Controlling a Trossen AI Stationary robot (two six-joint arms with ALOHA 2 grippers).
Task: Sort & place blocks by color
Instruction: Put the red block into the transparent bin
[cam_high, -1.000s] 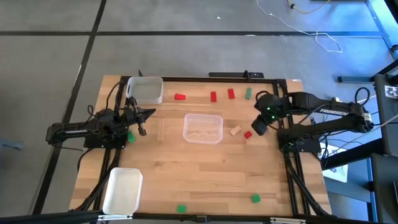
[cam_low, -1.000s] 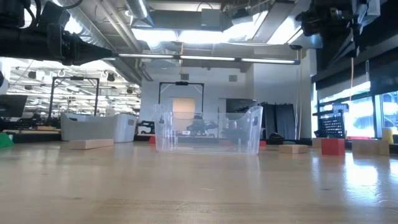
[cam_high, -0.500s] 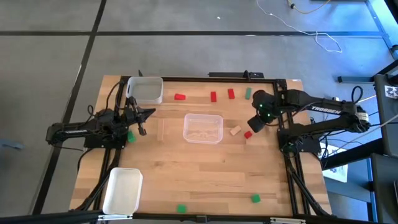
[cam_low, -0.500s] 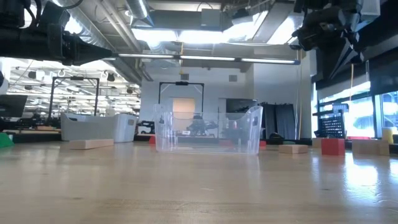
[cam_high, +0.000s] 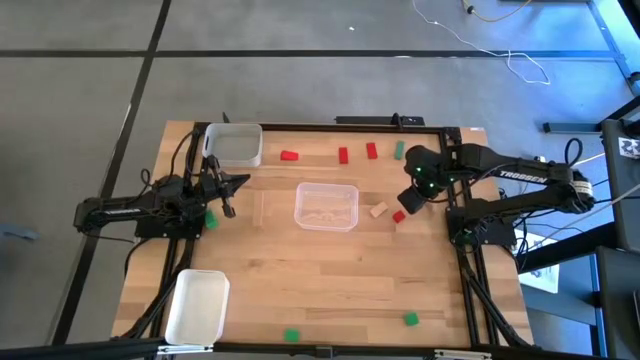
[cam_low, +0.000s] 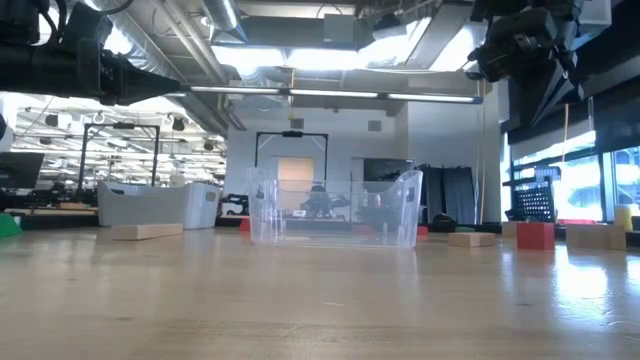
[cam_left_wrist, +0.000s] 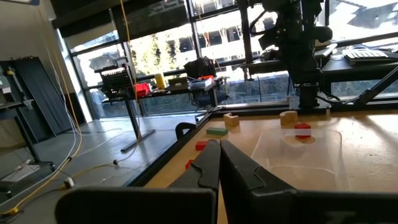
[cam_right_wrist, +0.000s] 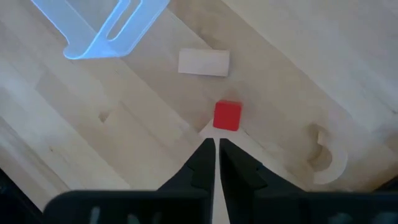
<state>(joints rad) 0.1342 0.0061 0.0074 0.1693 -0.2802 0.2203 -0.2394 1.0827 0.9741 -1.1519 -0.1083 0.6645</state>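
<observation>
We hover our right gripper (cam_right_wrist: 216, 148), fingers nearly together, above the red block (cam_right_wrist: 227, 116) beside the clear tray (cam_high: 326, 206), lining up a grasp.

A lab or workshop hall — exposed ceiling ducts (cam_low: 230, 20), strip lighting, benches, big windows (cam_left_wrist: 236, 43).
</observation>
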